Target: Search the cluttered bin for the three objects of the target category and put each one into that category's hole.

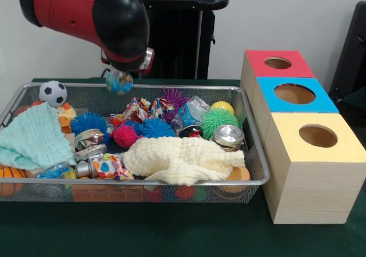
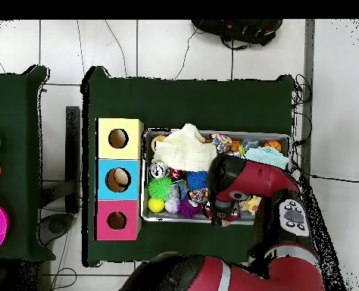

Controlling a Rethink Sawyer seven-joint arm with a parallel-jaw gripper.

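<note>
My gripper [image 1: 120, 71] hangs above the back left part of the wire bin [image 1: 255, 154], shut on a small blue ball with coloured patches [image 1: 119, 82] that is lifted clear of the clutter. In the overhead view the arm's head covers the gripper [image 2: 225, 215] at the bin's [image 2: 213, 133] near edge, and the ball is barely visible. Beside the bin stand three wooden boxes with round holes: red [image 1: 278, 63], blue [image 1: 294, 94] and yellow [image 1: 318, 135]. From above, something tan shows inside the blue box's hole [image 2: 118, 179].
The bin holds a soccer ball [image 1: 52, 93], a mint cloth [image 1: 34, 139], a cream cloth [image 1: 183, 159], spiky balls in blue [image 1: 90, 122], pink [image 1: 124, 135], green [image 1: 219, 119] and purple [image 1: 173, 98], a yellow ball [image 1: 222, 106], metal tins [image 1: 229, 137] and a basketball [image 1: 10, 180].
</note>
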